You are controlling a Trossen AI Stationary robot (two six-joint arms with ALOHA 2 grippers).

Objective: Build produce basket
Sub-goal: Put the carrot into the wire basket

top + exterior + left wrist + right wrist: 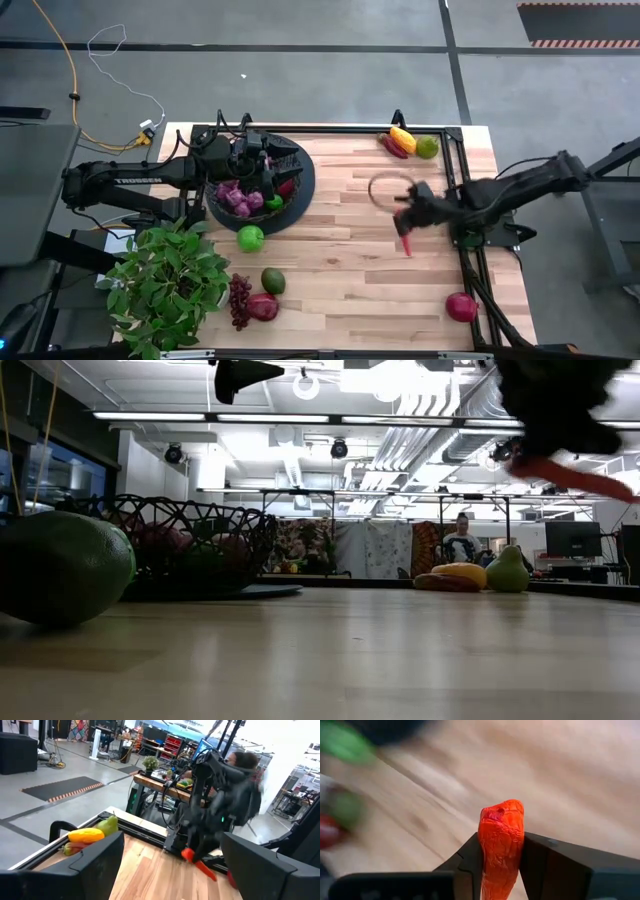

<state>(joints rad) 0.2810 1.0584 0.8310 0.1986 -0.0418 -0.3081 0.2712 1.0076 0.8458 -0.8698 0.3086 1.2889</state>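
The black wire basket (300,190) stands at the table's left, holding purple grapes (240,198), a green fruit and a red one. My left gripper (283,163) hovers open over it, its fingers wide apart in the left wrist view (171,842). My right gripper (405,222) is right of the table's middle, shut on a red chili (407,245). A green apple (250,238), an avocado (272,281), dark grapes (239,298) and a pomegranate (263,307) lie on the table near the basket. Another pomegranate (461,306) lies near the right corner. My right gripper (501,857) pinches the red chili (492,852) between its two fingers. One end of the chili (502,815) sticks out past the fingertips. In the low view the chili (575,475) hangs slanting below the gripper, well clear of the table.
A yellow pepper (402,138), a green fruit (427,147) and a red piece (391,147) lie at the far edge. A leafy potted plant (165,285) stands at the near left corner. Bare wood lies between the basket and my right gripper. A person (462,540) sits beyond the table.
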